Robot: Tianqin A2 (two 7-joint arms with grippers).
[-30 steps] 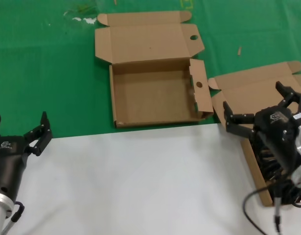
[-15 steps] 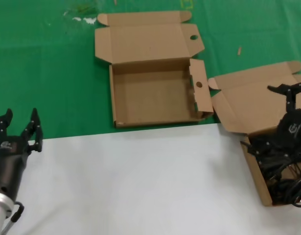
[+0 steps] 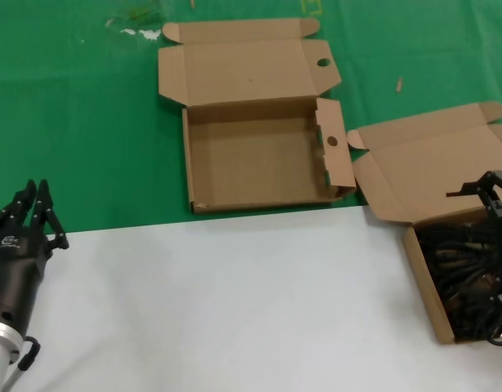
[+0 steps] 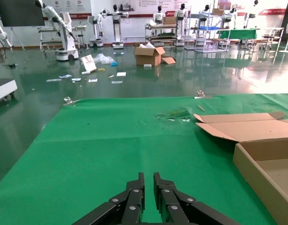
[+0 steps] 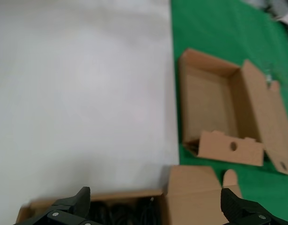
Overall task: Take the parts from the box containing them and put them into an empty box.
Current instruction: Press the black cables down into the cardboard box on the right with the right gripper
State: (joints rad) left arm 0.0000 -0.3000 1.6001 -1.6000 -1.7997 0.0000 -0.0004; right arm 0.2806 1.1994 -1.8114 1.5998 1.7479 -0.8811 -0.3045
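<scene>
You are getting even, bright overhead light in the head view, with soft, faint shadows falling under the open lids and inside the empty box [image 3: 259, 155]. The white sheet [image 3: 234, 302] on the table is reading pale but not blowing out. The parts [image 3: 467, 261] are merging into one dark, glossy mass with little detail. In the left wrist view the polished hall floor [image 4: 134, 70] is throwing back ceiling glare. The right wrist view is coming through smeared and soft, its white area washing out.

Right gripper [image 3: 489, 189] spread wide over the cables [image 3: 467, 265] in the plain-lidded box [image 3: 420, 273], holed box [image 3: 259, 159] empty, left gripper [image 3: 32, 214] closing, almost shut, at the white-green edge.
</scene>
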